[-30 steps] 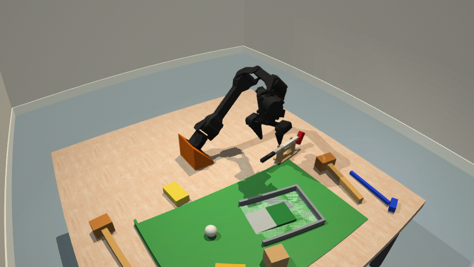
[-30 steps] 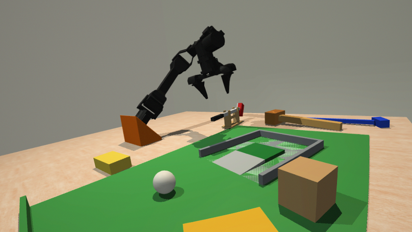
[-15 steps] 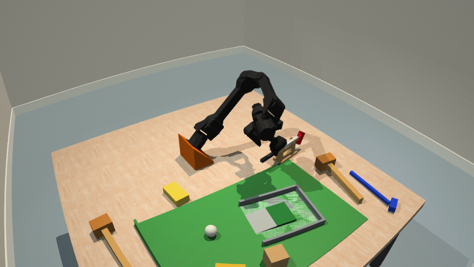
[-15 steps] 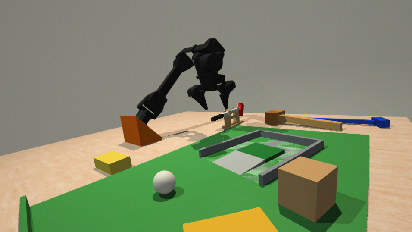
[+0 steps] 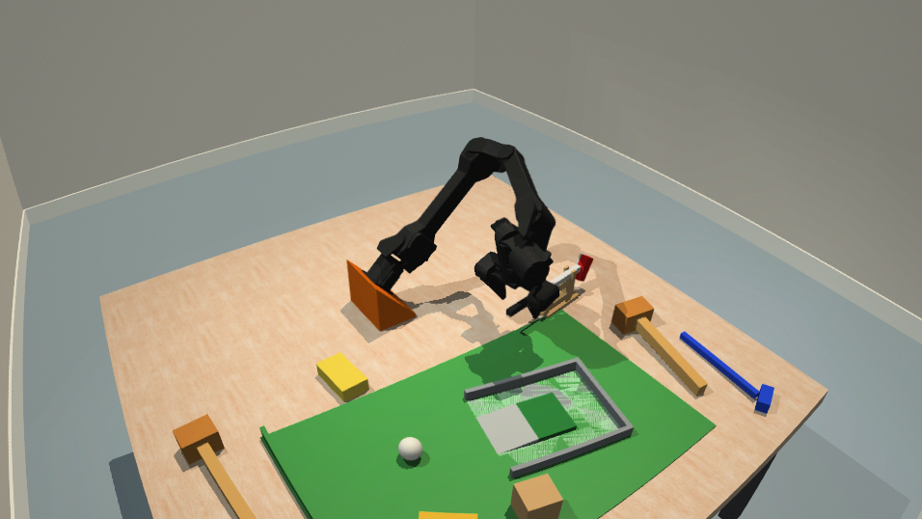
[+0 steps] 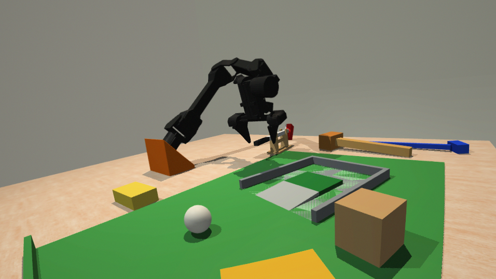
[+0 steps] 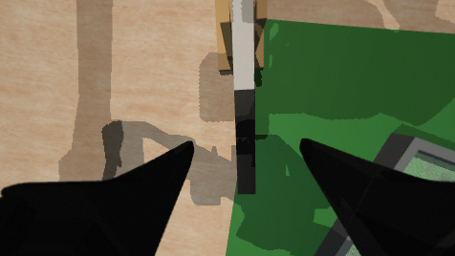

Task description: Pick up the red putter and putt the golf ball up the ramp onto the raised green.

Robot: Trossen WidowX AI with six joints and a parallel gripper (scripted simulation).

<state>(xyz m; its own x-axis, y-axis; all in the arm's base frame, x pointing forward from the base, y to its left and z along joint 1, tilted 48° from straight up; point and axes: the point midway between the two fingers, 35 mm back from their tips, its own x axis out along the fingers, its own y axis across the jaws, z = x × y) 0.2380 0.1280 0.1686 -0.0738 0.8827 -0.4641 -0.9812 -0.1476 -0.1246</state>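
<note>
With its fingers spread wide and empty, the claw (image 7: 246, 143) hovers over the black grip of the red putter (image 7: 244, 91) resting on its small wooden stand (image 6: 278, 142) near the mat's edge; closing off-centre could knock it off.

i'm looking at a bare test room, plain grey walls (image 5: 709, 96), blue-grey floor (image 5: 193, 212) with pale skirting, one wooden table (image 5: 212, 322) carrying a green putting mat (image 5: 361, 464), scattered blocks and mallets, my arm's orange base (image 5: 377, 300) bolted on
</note>
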